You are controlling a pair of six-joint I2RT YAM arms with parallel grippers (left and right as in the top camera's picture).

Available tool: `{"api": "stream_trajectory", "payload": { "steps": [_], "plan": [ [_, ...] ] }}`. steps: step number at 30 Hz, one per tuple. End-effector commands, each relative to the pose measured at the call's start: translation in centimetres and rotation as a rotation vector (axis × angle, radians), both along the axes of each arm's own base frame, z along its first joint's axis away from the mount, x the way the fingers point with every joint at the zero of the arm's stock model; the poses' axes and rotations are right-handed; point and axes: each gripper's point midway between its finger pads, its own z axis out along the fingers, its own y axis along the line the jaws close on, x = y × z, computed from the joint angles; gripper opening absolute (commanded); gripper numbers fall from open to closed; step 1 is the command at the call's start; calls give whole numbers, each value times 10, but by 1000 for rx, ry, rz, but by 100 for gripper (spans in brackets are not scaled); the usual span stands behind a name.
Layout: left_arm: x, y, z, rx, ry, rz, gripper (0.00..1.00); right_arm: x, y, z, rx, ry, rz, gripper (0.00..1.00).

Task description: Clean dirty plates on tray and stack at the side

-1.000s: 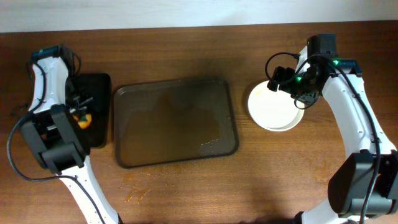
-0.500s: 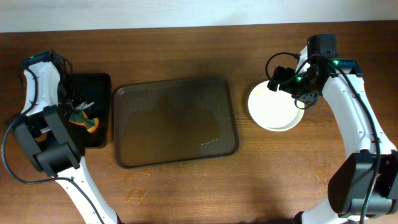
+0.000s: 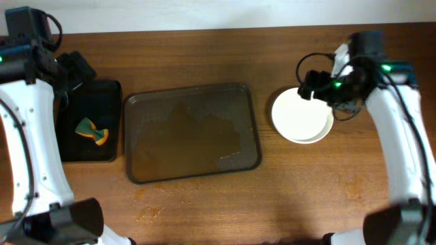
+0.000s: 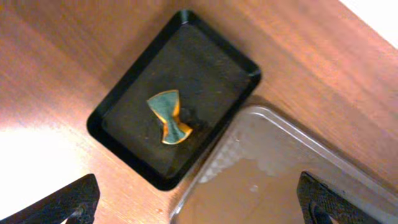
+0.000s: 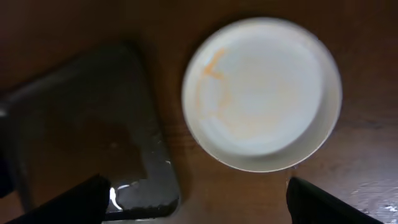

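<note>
At the lower left of the overhead frame, nearest the edge, a few orange-brown wet drops lie on the worktop [image 3: 306, 197]. Beyond them, in mid-frame, sits the tray [image 3: 157, 160], with a wet film over part of its floor. To its right and apart from it, the plate [image 3: 302, 117] rests on the wood. The right wrist view shows faint orange smears [image 5: 211, 71] on the plate's inner face, toward its upper left. At the left of the overhead frame, just beside the tray, a black tray [image 3: 102, 150] holds a green and orange sponge [image 3: 92, 131], pinched in at its middle like a bow. Farther back, the right hand [image 5: 199, 205] hangs above the worktop by the plate, fingers spread wide, holding nothing. The left hand [image 4: 199, 208] hangs high over the black tray, fingers spread just as wide, nothing between them.
</note>
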Motion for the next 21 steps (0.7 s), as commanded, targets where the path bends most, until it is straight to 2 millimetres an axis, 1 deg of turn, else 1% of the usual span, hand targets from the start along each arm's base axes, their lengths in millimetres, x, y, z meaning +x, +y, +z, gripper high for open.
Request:
{"api": "stream_trajectory", "payload": {
  "steps": [1,2,3,4,6,11,14,16,18,21],
  "plan": [
    [6,-11,-8,-27,11,-19,100,-28,5,85,-15,-225,33,91],
    [7,-12,-9,-28,13,-21,100,-37,6,96,-17,-255,33,92],
    [7,-12,-10,-28,16,-21,100,-51,6,113,-20,-303,33,96],
    [6,-12,-10,-28,19,-20,100,-62,7,123,-22,-330,33,98],
    [6,-12,-10,-29,21,-20,100,-88,8,144,-26,-395,32,98],
    [6,-12,-10,-29,21,-20,100,-127,10,174,-33,-512,32,98],
    [6,-12,-10,-29,21,-20,100,-140,10,184,-36,-558,32,98],
    [6,-12,-10,-29,21,-20,100,-144,11,186,-36,-568,32,98],
    [6,-12,-10,-29,21,-20,100,-148,10,180,-36,-536,31,98],
    [6,-12,-10,-29,21,-20,100,-146,-5,174,-104,-512,-25,98]
  ]
}}
